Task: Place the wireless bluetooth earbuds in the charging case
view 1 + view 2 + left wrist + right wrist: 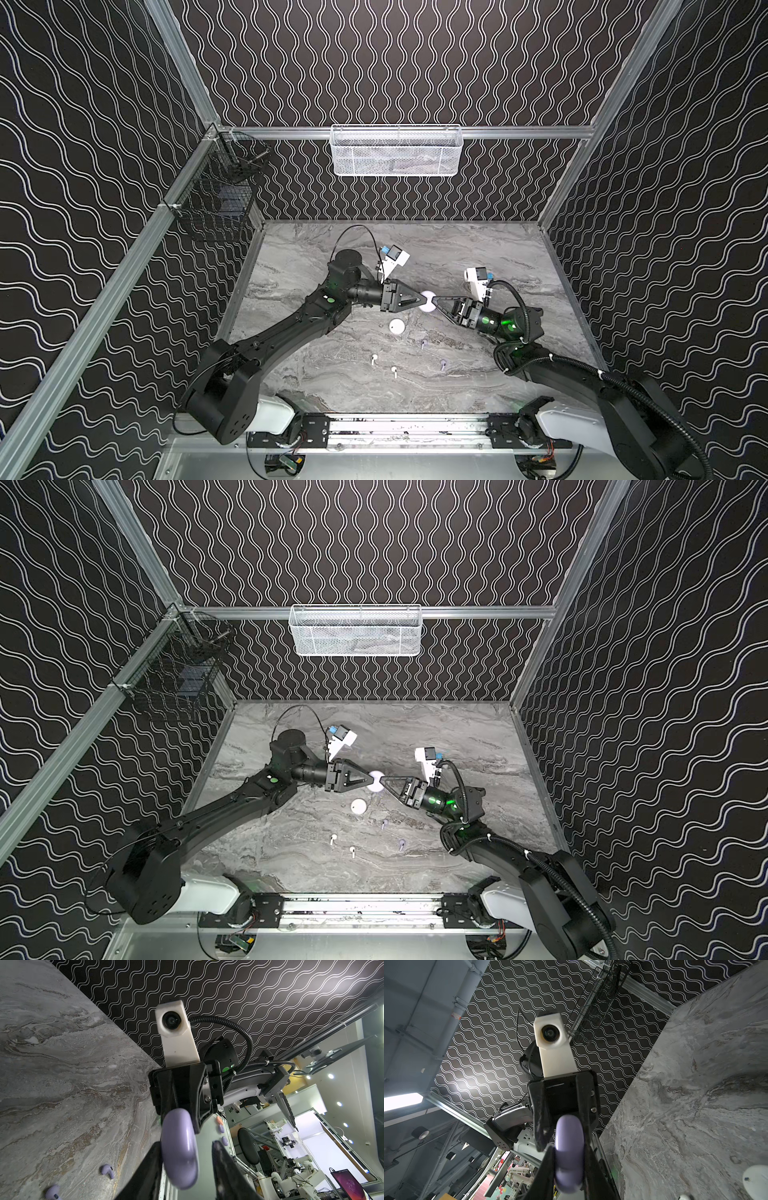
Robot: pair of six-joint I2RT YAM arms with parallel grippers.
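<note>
A lavender round charging case [180, 1151] hangs edge-on above the table, between both arms. My right gripper [569, 1149] is shut on the lavender case [569, 1159] and holds it up. My left gripper [186, 1145] straddles the case from the opposite side: one finger touches it, and a gap shows at the other. In both top views the case [428, 301] looks pale between the left gripper [420, 300] and the right gripper [436, 300]. Two white earbuds [373, 358] [394, 371] and two lavender earbuds [423, 344] [443, 365] lie loose on the table nearer the front.
A white round case [397, 326] lies shut on the marble table [498, 257], just in front of the grippers. A white mesh basket [395, 151] hangs on the back wall. A black wire basket [216, 199] hangs on the left wall.
</note>
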